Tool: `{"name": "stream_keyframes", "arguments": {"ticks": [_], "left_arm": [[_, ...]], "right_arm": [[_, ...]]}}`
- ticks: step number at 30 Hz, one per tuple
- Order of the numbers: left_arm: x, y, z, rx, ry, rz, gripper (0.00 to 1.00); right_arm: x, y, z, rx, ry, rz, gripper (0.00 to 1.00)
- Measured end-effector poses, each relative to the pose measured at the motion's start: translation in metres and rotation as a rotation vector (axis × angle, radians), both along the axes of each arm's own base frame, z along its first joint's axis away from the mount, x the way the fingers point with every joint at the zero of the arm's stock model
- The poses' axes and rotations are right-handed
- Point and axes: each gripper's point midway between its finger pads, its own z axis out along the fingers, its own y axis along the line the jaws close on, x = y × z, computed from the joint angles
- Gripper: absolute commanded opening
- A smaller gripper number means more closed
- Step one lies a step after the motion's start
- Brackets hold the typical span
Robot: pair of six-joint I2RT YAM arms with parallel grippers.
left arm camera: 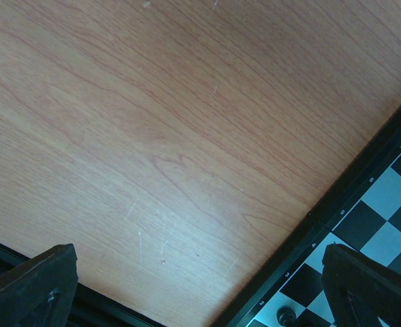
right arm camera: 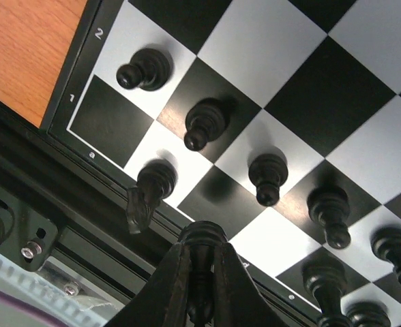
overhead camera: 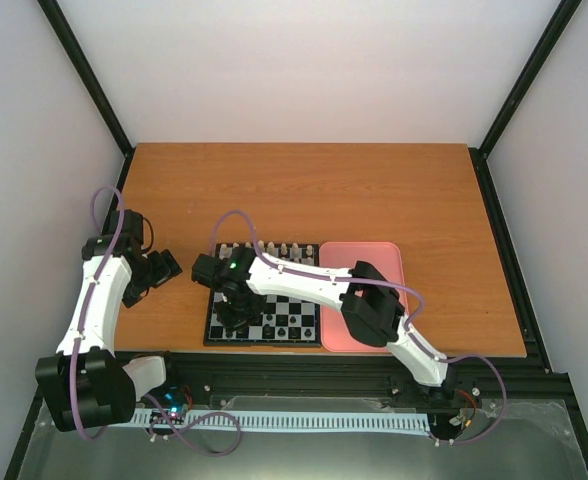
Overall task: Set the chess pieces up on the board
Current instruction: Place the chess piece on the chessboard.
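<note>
The one left gripper [left arm camera: 199, 279] hangs with its jaws spread wide and nothing between them, over the wooden table [left arm camera: 153, 136] just beside the left rim of the one board [left arm camera: 381, 204]. Over the board's near-left corner, the right gripper [right arm camera: 202, 286] is clenched on one black piece [right arm camera: 202, 238]. More black chess pieces [right arm camera: 204, 122] stand below it, in the second rank and in the first. One pink tray [overhead camera: 374, 255] lies right beside the board's right edge.
</note>
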Motion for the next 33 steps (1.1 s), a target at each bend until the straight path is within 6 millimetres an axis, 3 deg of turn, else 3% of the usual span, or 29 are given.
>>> {"name": "stream_keyframes", "arguments": {"ticks": [24,33], "left_arm": [[0.0,0.0,0.0,-0.001,-0.001,-0.001,1.0],[0.0,0.0,0.0,-0.001,-0.002,-0.001,1.0]], "right_arm": [[-0.003,-0.001,-0.022,-0.048,0.036,0.015,0.07],[-0.002,0.0,-0.021,-0.046,0.035,0.023,0.2]]}}
